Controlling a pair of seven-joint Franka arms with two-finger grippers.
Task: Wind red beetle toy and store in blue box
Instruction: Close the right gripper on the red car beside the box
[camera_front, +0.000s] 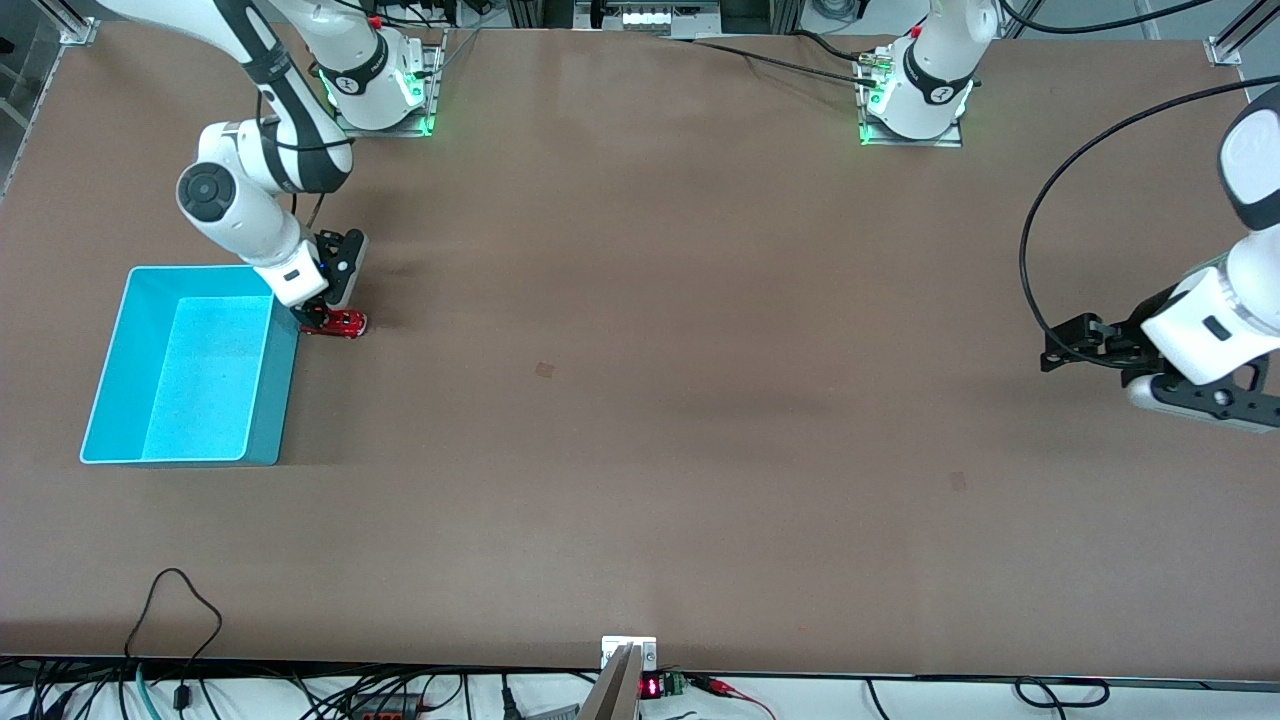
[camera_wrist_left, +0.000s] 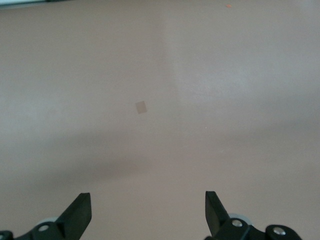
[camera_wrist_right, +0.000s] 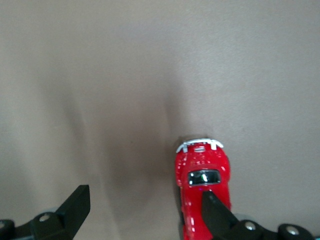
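The red beetle toy (camera_front: 342, 322) sits on the brown table just beside the blue box (camera_front: 110, 365), at the corner of the box farthest from the front camera. My right gripper (camera_front: 308, 314) is low over the toy and open. In the right wrist view the right gripper (camera_wrist_right: 145, 195) has its fingers wide apart, and one finger (camera_wrist_right: 216, 215) lies over the roof of the toy (camera_wrist_right: 202, 165), which is not between them. My left gripper (camera_front: 1062, 345) waits open and empty above the table at the left arm's end. In the left wrist view the left gripper (camera_wrist_left: 147, 196) shows only bare table.
The blue box holds nothing. A small darker patch (camera_front: 544, 370) marks the table's middle; it also shows in the left wrist view (camera_wrist_left: 141, 107). Another patch (camera_front: 958, 481) lies nearer the front camera. A black cable (camera_front: 1030, 240) loops by the left arm.
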